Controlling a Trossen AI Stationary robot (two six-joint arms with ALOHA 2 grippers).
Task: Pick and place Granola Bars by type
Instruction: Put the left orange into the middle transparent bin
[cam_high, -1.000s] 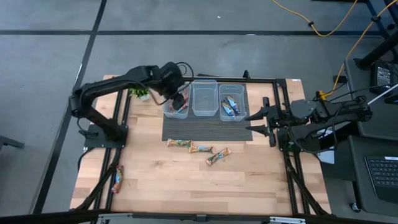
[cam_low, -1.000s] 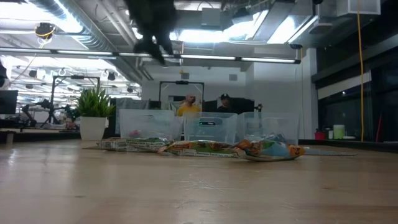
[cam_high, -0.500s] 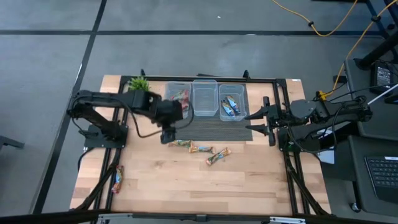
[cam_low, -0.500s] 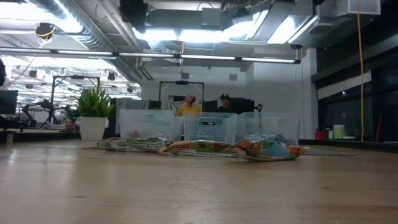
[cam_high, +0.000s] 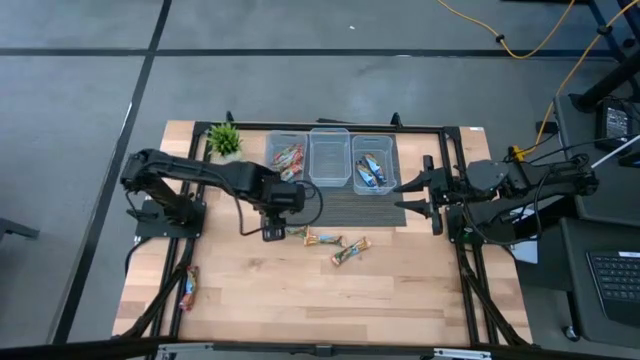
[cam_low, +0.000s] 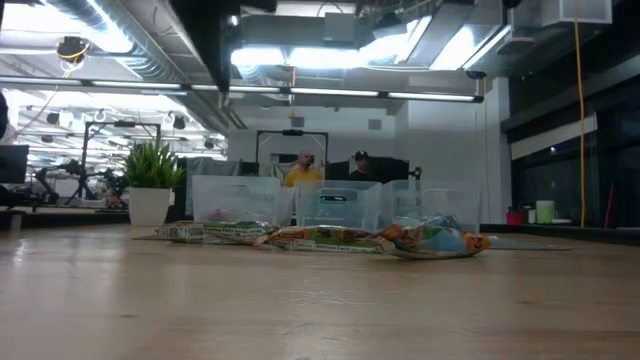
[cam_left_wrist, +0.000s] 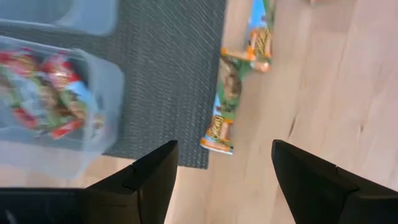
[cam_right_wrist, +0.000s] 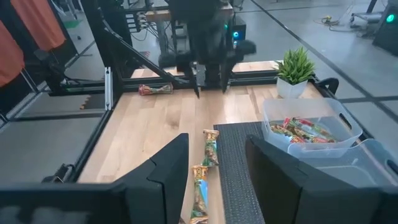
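Three tan-gold granola bars lie flat in a row on the wood just in front of the dark mat: (cam_high: 290, 231), (cam_high: 323, 239), (cam_high: 349, 251). Red-orange bars (cam_high: 287, 158) fill the left clear bin, and blue bars (cam_high: 372, 172) lie in the right bin. My left gripper (cam_high: 272, 232) is open and hovers at the left end of the row. In the left wrist view its fingers stand either side of the nearest bar (cam_left_wrist: 227, 102), above it. My right gripper (cam_high: 408, 197) is open and waits at the mat's right edge.
A middle clear bin (cam_high: 329, 157) stands between the other two on the dark mat (cam_high: 330, 210). A potted plant (cam_high: 224, 140) is at the far left corner. One more bar (cam_high: 188, 288) lies by the left frame rail. People sit behind the table (cam_low: 305, 170).
My left gripper has come away from above the left bin toward the table's near edge and moved down, ending beside the left end of the row of tan-gold bars. The bars on the table have not moved.
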